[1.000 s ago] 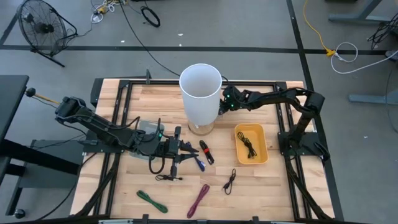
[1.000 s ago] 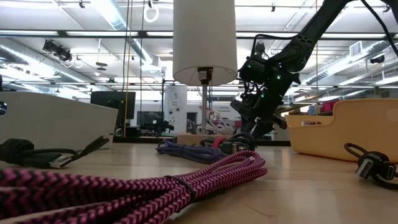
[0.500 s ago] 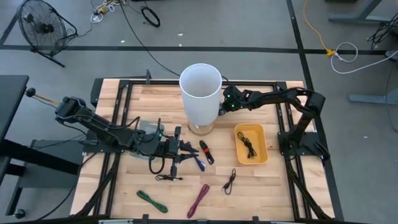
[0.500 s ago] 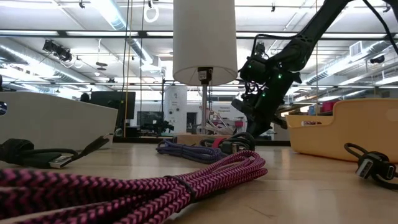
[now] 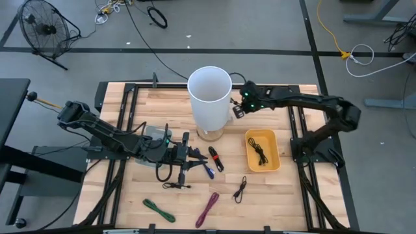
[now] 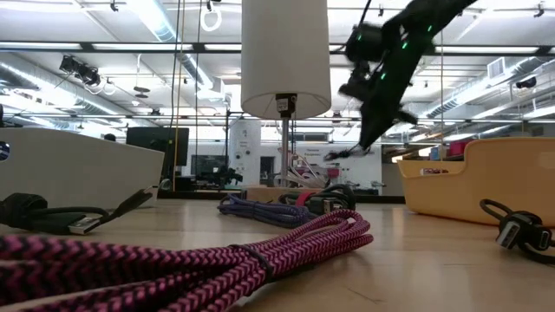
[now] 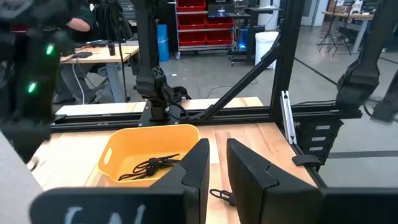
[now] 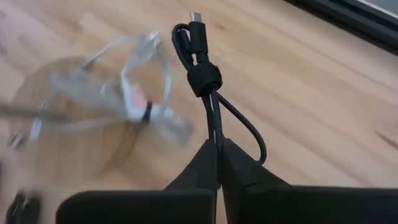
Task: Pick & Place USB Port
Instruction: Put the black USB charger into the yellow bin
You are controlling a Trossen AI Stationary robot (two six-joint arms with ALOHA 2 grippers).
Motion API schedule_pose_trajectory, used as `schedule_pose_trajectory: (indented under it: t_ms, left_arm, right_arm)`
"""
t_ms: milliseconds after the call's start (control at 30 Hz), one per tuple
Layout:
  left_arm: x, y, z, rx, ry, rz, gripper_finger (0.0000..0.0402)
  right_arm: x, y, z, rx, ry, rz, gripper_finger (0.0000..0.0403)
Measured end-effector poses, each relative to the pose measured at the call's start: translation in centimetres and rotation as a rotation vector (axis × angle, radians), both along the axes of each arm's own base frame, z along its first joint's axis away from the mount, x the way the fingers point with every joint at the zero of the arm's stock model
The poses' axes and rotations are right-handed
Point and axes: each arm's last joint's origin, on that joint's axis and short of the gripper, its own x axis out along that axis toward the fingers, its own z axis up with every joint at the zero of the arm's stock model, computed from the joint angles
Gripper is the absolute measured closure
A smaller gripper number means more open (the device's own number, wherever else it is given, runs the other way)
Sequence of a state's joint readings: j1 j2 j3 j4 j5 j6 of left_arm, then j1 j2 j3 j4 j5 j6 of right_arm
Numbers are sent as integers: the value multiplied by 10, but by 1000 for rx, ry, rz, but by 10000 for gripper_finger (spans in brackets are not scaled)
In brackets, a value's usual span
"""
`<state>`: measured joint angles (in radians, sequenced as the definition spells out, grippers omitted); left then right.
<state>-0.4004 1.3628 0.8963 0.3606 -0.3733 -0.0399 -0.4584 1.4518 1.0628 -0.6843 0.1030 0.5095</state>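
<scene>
Now, left to right:
Left gripper (image 5: 184, 156): well above the tabletop (image 5: 169, 104) and its loose cables, fingers slightly parted, holding nothing.
Right gripper (image 5: 235, 110): raised beside the white cylinder (image 5: 210, 97), fingers closed on a black USB cable (image 8: 205, 81) hanging lengthwise from it.
Yellow bin (image 5: 262, 151): just right of this gripper and nearer the front edge, probably where the cable goes.

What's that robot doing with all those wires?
The robot is sorting bundled cables. Its right gripper has its jaws shut on a black cable and holds it in the air beside the white lamp shade. A yellow bin on the table already holds one black cable. The left gripper hovers well above the table near the red-and-black and blue cables in the middle. Green, pink and more black bundles lie on the table's near side.
</scene>
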Motion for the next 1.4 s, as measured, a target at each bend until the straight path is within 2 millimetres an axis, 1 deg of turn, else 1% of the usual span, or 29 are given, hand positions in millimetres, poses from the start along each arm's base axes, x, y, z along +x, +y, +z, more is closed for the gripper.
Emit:
schedule_pose_trajectory:
  t_ms: [133,267,400,567,767,900,1067,1200,1400]
  left_arm:
    - [0,0,0,0,1,0,342]
    - [0,0,0,0,1,0,342]
    - [0,0,0,0,0,0,342]
    - [0,0,0,0,0,0,342]
    - [0,0,0,0,0,0,342]
    - [0,0,0,0,0,0,342]
    - [0,0,0,-1,0,0,342]
    - [0,0,0,-1,0,0,342]
    - [0,0,0,0,3,0,342]
  right_arm:
    - [-25,29,26,68,41,36,402]
    - [-54,63,44,149,102,44,403]
    - [-79,96,55,239,137,43,403]
    - [-95,132,62,322,152,62,403]
    - [-97,171,58,388,202,94,403]
    - [-98,188,55,337,216,92,403]
    - [-96,199,48,217,240,68,403]
    - [-88,206,38,147,295,59,403]
    - [-80,210,26,114,387,46,403]
